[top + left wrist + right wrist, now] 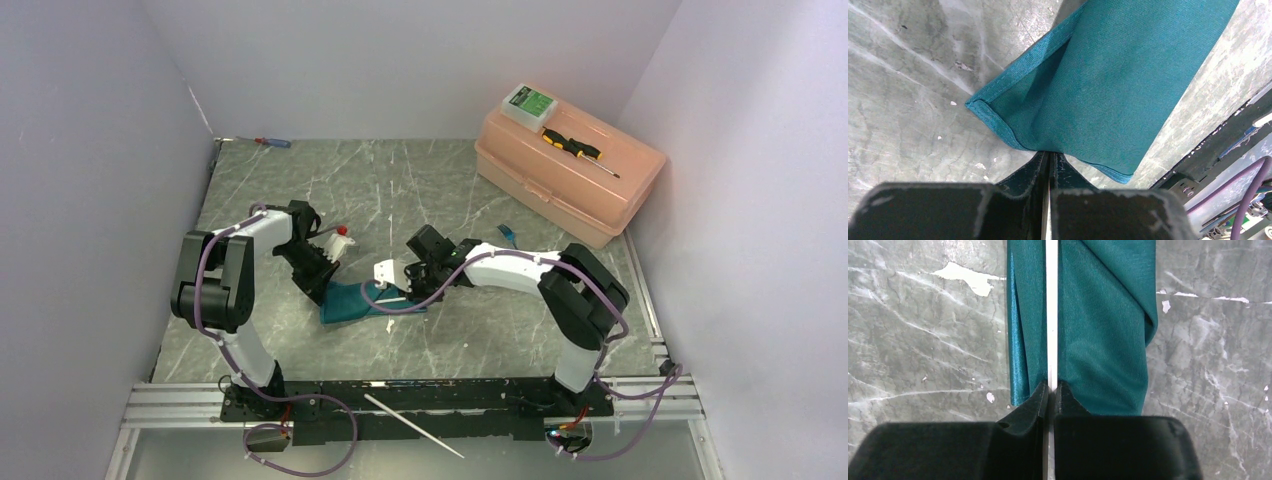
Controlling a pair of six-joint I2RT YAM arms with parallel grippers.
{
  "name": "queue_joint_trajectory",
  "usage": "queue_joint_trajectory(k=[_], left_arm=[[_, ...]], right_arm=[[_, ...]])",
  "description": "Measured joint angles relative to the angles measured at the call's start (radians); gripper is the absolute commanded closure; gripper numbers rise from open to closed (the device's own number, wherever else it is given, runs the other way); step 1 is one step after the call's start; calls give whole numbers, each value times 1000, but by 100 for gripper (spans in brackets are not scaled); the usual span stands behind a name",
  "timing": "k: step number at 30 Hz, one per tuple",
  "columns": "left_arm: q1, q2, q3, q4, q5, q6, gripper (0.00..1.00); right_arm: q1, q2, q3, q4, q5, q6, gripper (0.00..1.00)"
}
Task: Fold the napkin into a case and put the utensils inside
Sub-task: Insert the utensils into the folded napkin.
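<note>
- Well, nearest of all, one white stick (415,428) lies loose across the base frame (480,395) at the near edge, well apart from the cloth.
- At mid-table, the napkin (352,303) lies folded into a narrow oblong between the two arms.
- On its left, the left gripper (1049,156) has its jaws pinched shut on the cloth's edge. That seems to hold one layer up as a mouth.
- From the right, the right gripper (1051,387) is clamped on a second white stick (1051,315), which runs along a crease in the fabric.
- I judge the cloth limp and sheeny, so it will sag and slide; the hemmed edge is the safest hold.
- Thin, light and stiff, the stick could pivot in the jaws.
- Farther right, what looks like the blue utensil (508,235) lies on the table (420,190).
</note>
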Motion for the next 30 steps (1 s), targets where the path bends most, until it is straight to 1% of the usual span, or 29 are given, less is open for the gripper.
queue_joint_trajectory(k=[4,5,7,10,11,15,16,17,18,19,22,23,24,26,28,30], left_arm=[[-1,2,2,-1,0,0,93],[-1,3,3,-3,0,0,93],[-1,6,6,-6,0,0,93],[-2,7,6,-7,0,0,94],[-2,7,6,-7,0,1,94],[-2,7,6,-7,0,2,94],[-2,7,6,-7,0,2,94],[-2,7,6,-7,0,2,94],[-2,7,6,-8,0,4,94],[-2,7,6,-8,0,5,95],[-2,7,6,-8,0,5,95],[-2,7,6,-8,0,5,95],[-2,7,6,-8,0,5,95],[-2,7,6,-8,0,5,95],[-2,7,6,-8,0,5,95],[-2,6,6,-8,0,5,95]], right_arm=[[0,12,18,-1,-14,0,100],[0,13,22,-2,-16,-1,98],[1,15,33,-8,-20,-1,87],[1,27,63,-31,-24,-3,75],[2,34,76,-41,-25,-2,72],[3,46,116,-82,-25,-5,65],[3,45,122,-92,-24,-4,59],[3,45,128,-100,-23,-4,29],[3,43,132,-106,-21,-1,4],[3,40,133,-111,-20,12,1],[3,14,133,-128,-15,21,0],[3,-2,132,-132,-12,27,2],[2,-18,130,-131,-7,35,6],[-1,-63,113,-121,8,52,17],[-15,-108,90,-113,12,81,36],[-51,-138,78,-107,7,113,53]])
